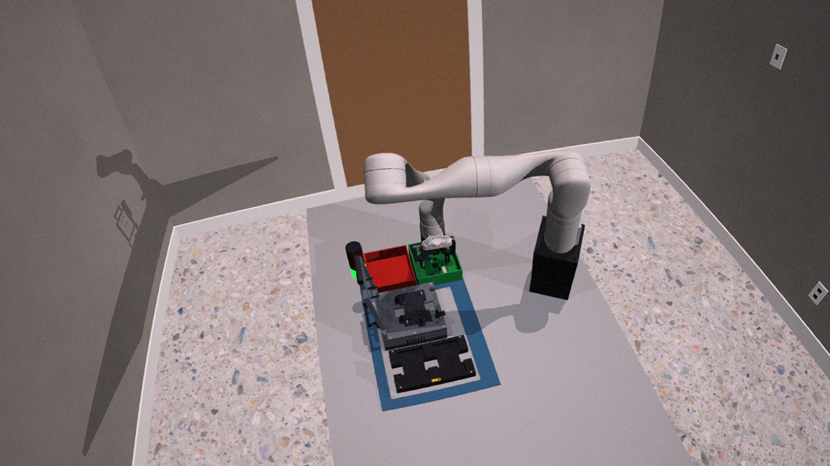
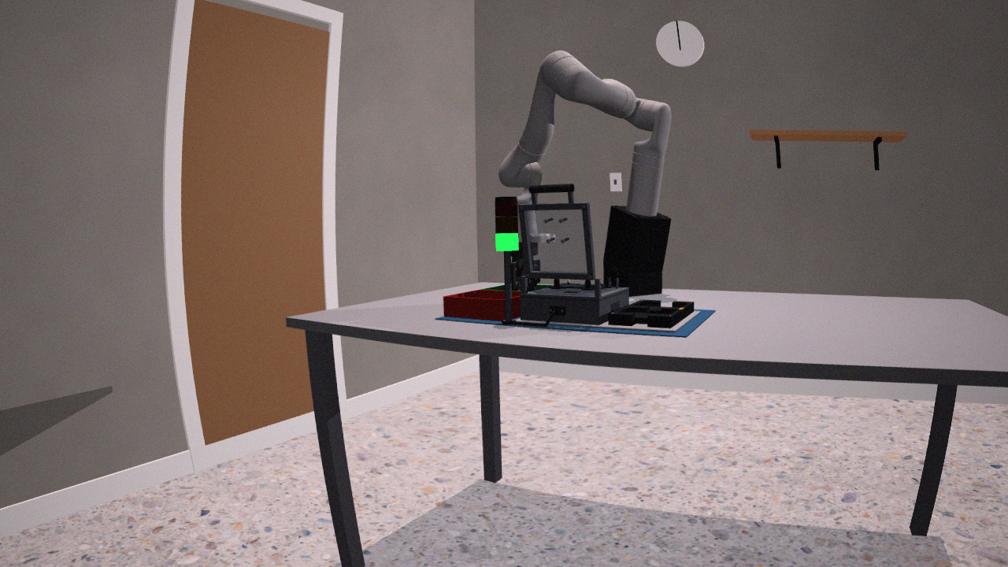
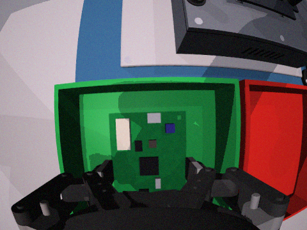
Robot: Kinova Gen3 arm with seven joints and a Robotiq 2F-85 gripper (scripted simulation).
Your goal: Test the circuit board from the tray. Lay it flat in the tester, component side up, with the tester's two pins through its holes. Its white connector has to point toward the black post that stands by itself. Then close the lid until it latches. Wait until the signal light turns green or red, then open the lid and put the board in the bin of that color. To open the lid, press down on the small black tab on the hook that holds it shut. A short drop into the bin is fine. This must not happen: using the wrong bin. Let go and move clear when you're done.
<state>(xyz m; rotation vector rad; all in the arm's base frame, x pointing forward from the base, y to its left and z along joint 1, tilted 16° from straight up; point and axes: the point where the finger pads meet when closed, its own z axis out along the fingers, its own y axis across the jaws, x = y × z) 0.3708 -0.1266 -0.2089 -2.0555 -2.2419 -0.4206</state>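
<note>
The circuit board (image 3: 173,145) lies level, component side up, inside the green bin (image 3: 144,80) (image 1: 440,280). Its white connector (image 3: 123,134) is at the left in the wrist view. My gripper (image 3: 149,168) (image 1: 436,258) reaches into the bin with a finger against each side edge of the board and is shut on it. The board looks slightly above the bin floor; its near end is hidden by the gripper. The tester (image 1: 415,337) (image 2: 542,308) has its lid (image 2: 591,239) standing open and no board in it. The signal light (image 1: 354,273) (image 2: 506,242) is green.
The red bin (image 1: 389,271) (image 3: 275,128) is empty, directly beside the green one. The black tray (image 1: 407,377) (image 2: 669,316) is empty, on the tester's other side. The raised lid and the signal light's pole stand tall on the tester's far side from the arm base (image 1: 556,274).
</note>
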